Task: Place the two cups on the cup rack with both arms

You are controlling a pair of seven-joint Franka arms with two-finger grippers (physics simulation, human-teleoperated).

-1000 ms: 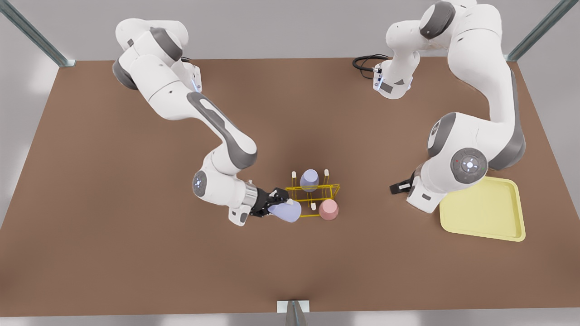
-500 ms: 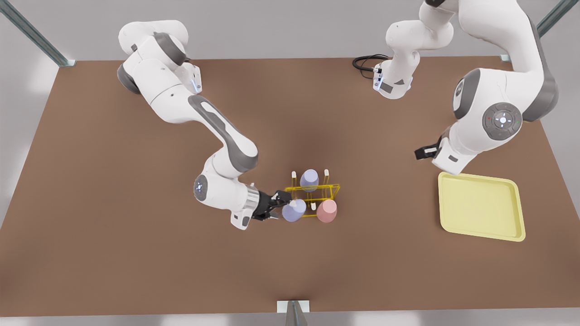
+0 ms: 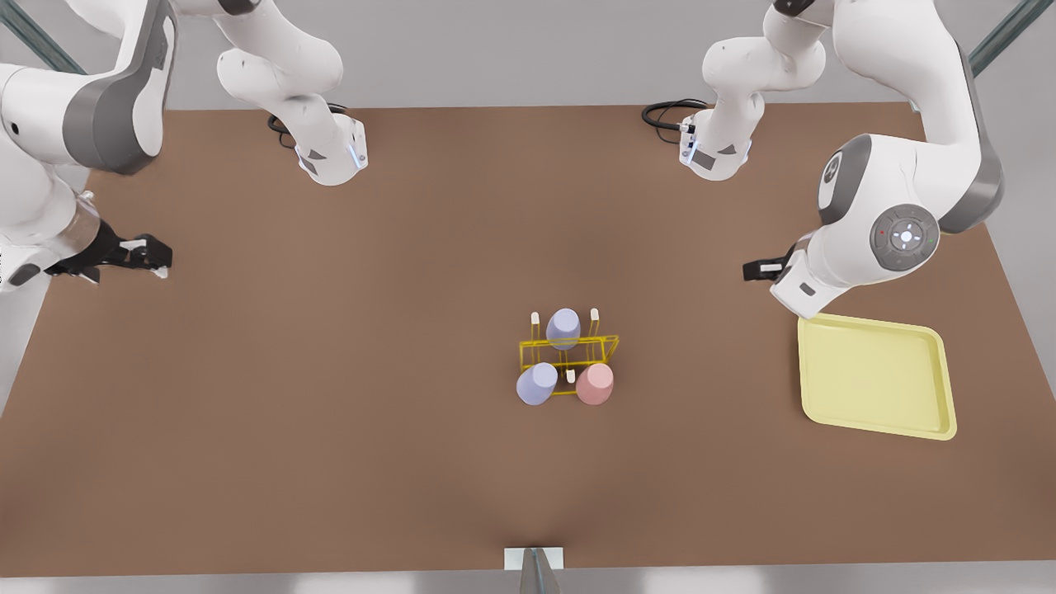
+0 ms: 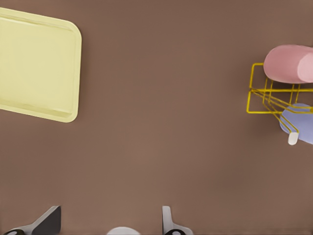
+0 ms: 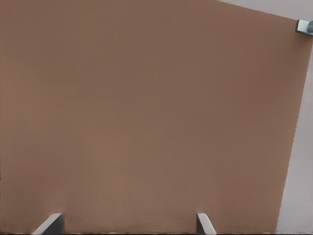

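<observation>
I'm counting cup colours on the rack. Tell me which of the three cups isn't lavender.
The pink cup, on the cup rack's near row at the front view's right. The lavender cup beside it and the lavender cup behind match each other.

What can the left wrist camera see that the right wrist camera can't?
Left wrist camera alone: the flat yellow tray, the wire rack, and a pink cup and a lavender cup on the rack.

Right wrist camera alone: the table's edge with a metal bracket and grey floor beyond.

Both: the brown table, and each camera's own open gripper, left gripper and right gripper, holding nothing.
</observation>
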